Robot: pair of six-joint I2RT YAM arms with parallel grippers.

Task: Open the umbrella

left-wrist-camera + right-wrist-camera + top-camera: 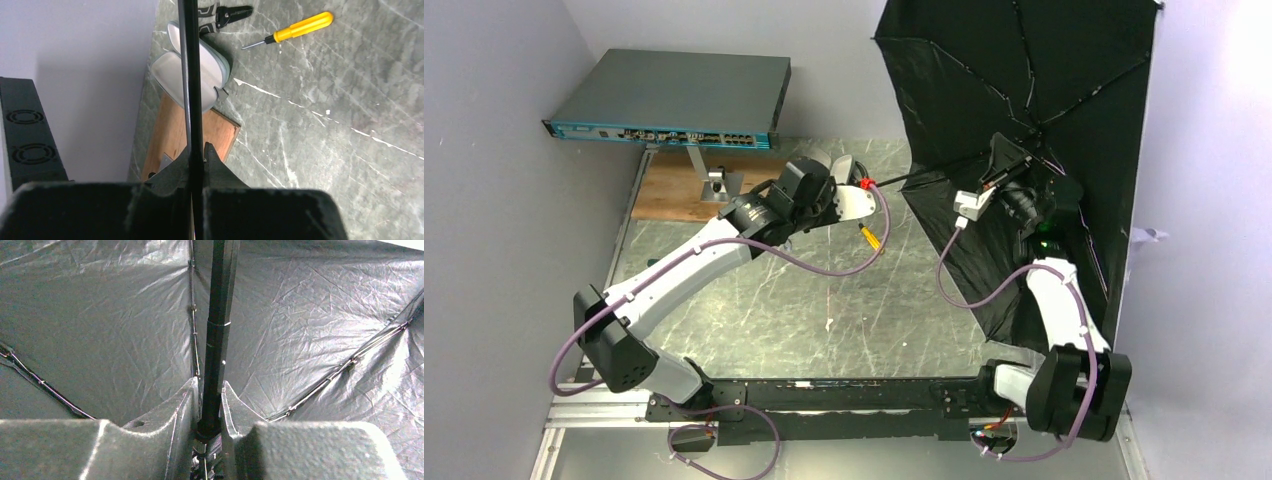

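The umbrella (1024,70) stands spread open at the right of the table, its black inner lining and ribs facing the top camera. Its thin black shaft (924,177) runs left from the canopy. My left gripper (864,192) is shut on the shaft's outer end; in the left wrist view the shaft (192,75) rises from between the jaws of the gripper (197,150). My right gripper (999,178) is slightly open around the shaft close to the canopy; in the right wrist view the shaft (218,335) sits between the fingers of the gripper (207,387), with lining (100,315) all round. The handle is hidden.
A pale oval hinged case (170,75) lies near the wall beside a wooden board (220,132). A yellow screwdriver (300,27) and black pliers (227,12) lie on the marbled table. A network switch (669,100) on a stand is at the back left. Walls are close on both sides.
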